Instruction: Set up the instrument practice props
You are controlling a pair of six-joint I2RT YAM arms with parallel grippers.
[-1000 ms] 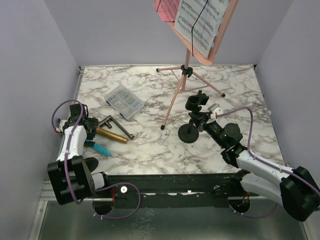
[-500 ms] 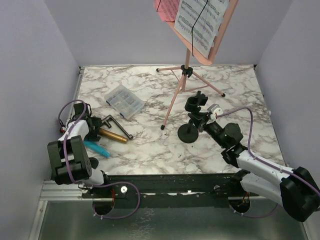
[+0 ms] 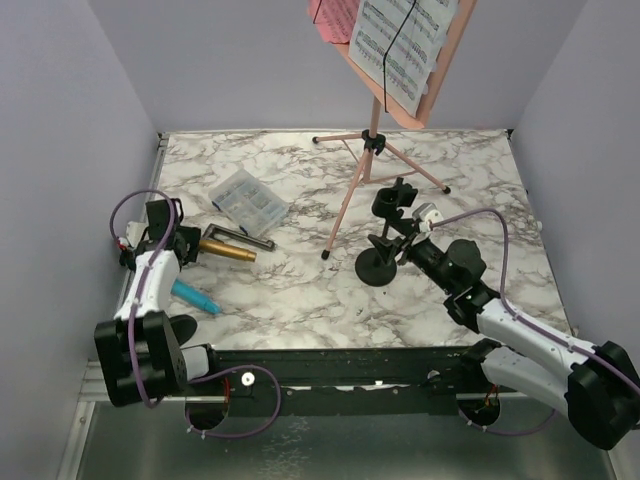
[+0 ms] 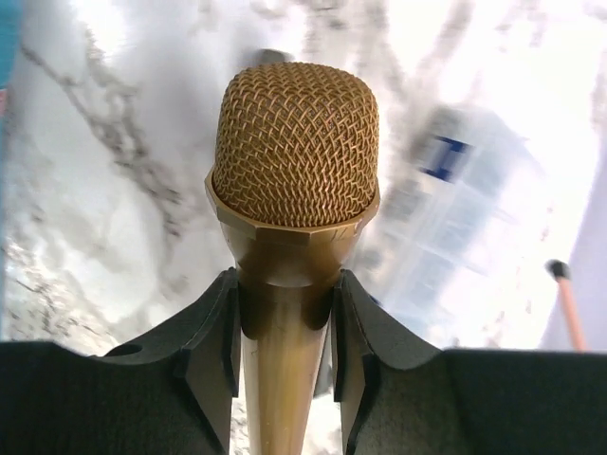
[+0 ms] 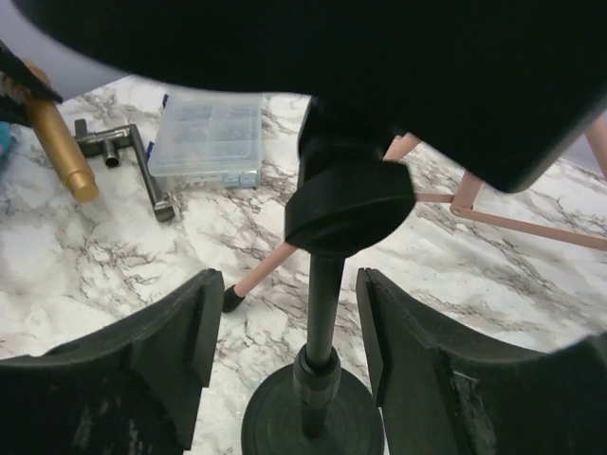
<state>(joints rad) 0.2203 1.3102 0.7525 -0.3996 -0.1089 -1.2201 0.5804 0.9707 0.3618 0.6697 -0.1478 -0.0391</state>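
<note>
My left gripper (image 3: pixel 188 246) is shut on the gold microphone (image 3: pixel 230 251), which lies low over the marble at the left. In the left wrist view both fingers (image 4: pixel 204 351) press its neck just below the mesh head (image 4: pixel 294 152). The blue microphone (image 3: pixel 195 297) lies nearer the front edge. A black round-based mic mount (image 3: pixel 378 268) stands upright at centre. My right gripper (image 3: pixel 402 238) is open, with its fingers (image 5: pixel 417 351) on either side of the mount's stem (image 5: pixel 324 294) and a gap on each side. The pink music rack (image 3: pixel 440 70) holds sheet-music pages (image 3: pixel 400 45) on its tripod legs (image 3: pixel 345 200).
A small clear compartment box (image 3: pixel 250 200) sits at the back left. A black L-shaped bracket (image 3: pixel 243 235) lies just behind the gold microphone. One pink tripod foot (image 5: pixel 232 299) rests close to the mount's base (image 5: pixel 275 427). Grey walls close in three sides.
My right gripper has opened off the mount's stem. My left gripper has closed on the gold microphone, and the microphone has swung toward the back, near the bracket.
</note>
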